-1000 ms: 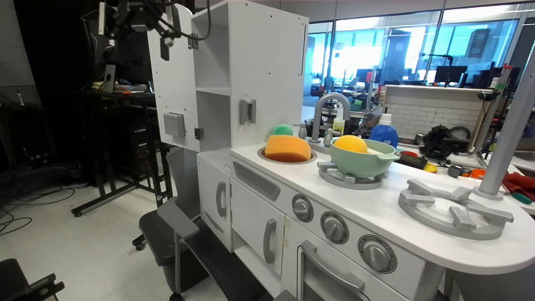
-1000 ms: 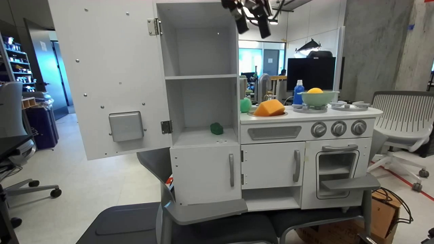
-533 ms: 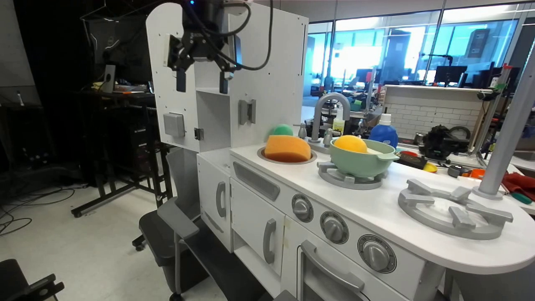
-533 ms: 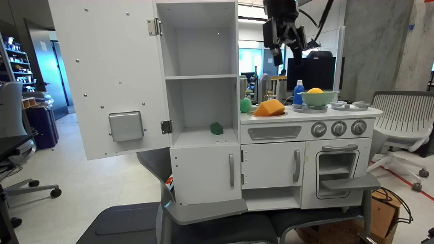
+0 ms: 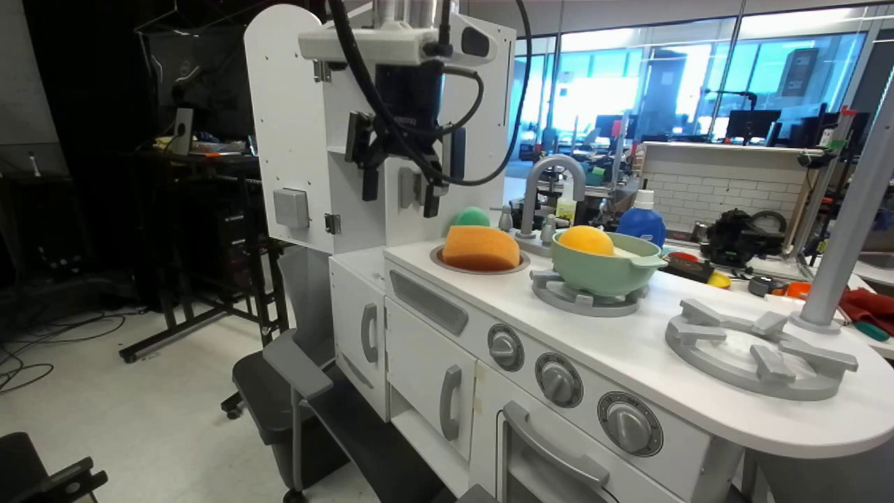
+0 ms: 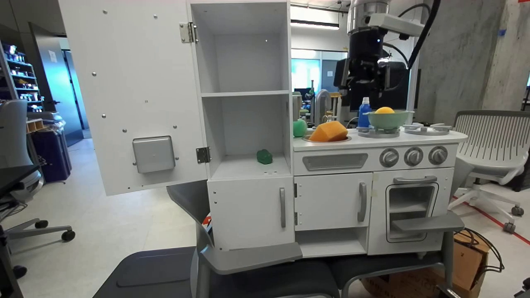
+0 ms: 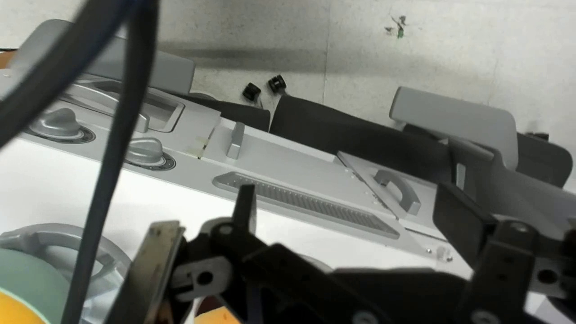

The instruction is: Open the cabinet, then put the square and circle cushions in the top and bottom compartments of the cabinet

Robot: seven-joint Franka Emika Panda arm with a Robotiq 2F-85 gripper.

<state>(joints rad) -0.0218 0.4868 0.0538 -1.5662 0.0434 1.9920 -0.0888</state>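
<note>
In an exterior view, the gripper point(image 5: 401, 200) points down, its fingers point(image 5: 370, 184) spread wide with nothing between them. The orange square cushion point(image 5: 482, 246) leans in the round sink point(image 5: 437, 260), below the fingertips and to their right as seen here. Farther right, the yellow round cushion point(image 5: 587, 240) sits in a green bowl point(image 5: 599, 275).

In an exterior view, the cabinet point(image 6: 245, 94) has its door point(image 6: 132, 70) swung out; both cushions lie outside its top compartment point(image 6: 250, 62) and bottom compartment point(image 6: 252, 124), and a green lump point(image 6: 264, 157) rests in the latter. The gripper hangs above and right of the square cushion, its fingertips lost against a dark screen point(image 6: 399, 100).

In the wrist view, only a corner of the square cushion shows, at the bottom edge, partly behind the gripper. The coming move probably goes down and back, away from the front edge of the counter point(image 7: 148, 202), to the square cushion, which looks nearer than the round one; its long axis is hard to tell.
</note>
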